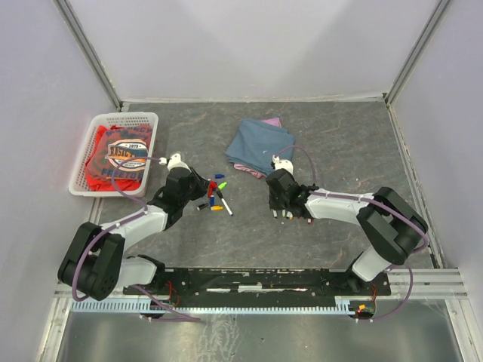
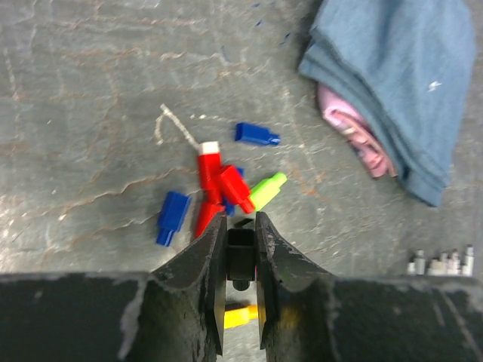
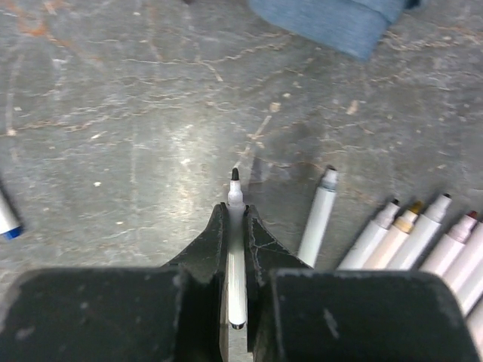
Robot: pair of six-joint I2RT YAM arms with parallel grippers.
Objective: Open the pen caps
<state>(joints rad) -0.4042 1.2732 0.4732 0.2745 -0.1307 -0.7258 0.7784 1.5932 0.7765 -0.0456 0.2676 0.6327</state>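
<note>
My left gripper (image 2: 241, 222) is shut on a small black pen cap (image 2: 241, 253), held just above the table. In front of it lie loose caps: red (image 2: 235, 188), green (image 2: 267, 190), three blue (image 2: 256, 135) and a yellow one (image 2: 240, 315) under the fingers. In the top view the left gripper (image 1: 198, 188) is beside this cap pile (image 1: 216, 188). My right gripper (image 3: 235, 211) is shut on an uncapped white pen (image 3: 235, 192) with its black tip pointing forward. Several uncapped pens (image 3: 377, 237) lie side by side to its right. The right gripper also shows in the top view (image 1: 285, 213).
A folded blue cloth (image 1: 260, 145) over a pink one lies at the back centre. A white basket (image 1: 90, 185) with red clothing stands at the far left. One white pen (image 1: 225, 205) lies next to the cap pile.
</note>
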